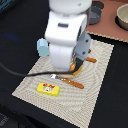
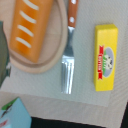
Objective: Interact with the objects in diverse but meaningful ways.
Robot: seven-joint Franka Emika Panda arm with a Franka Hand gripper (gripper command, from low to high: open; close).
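Observation:
An orange-brown bread loaf (image 2: 31, 26) with white score marks lies on a round wooden plate (image 2: 46, 61). Beside the plate lies a fork (image 2: 68, 67) with an orange handle, and past it a yellow rectangular block (image 2: 106, 57). A corner of the light blue carton (image 2: 12, 114) shows too. In the exterior view the block (image 1: 48, 88) and the fork rest on a striped mat (image 1: 95, 85), with the carton at its left edge. My white arm (image 1: 65, 35) hangs over the plate and hides the loaf. The fingers show in the exterior view.
A second orange-handled utensil (image 1: 90, 60) pokes out beside the arm. A dark grey pot (image 1: 95, 14) and a pale bowl (image 1: 123, 17) stand on a pinkish surface at the back, on the exterior view's right. Black tabletop surrounds the mat, and a black cable (image 1: 20, 73) crosses it.

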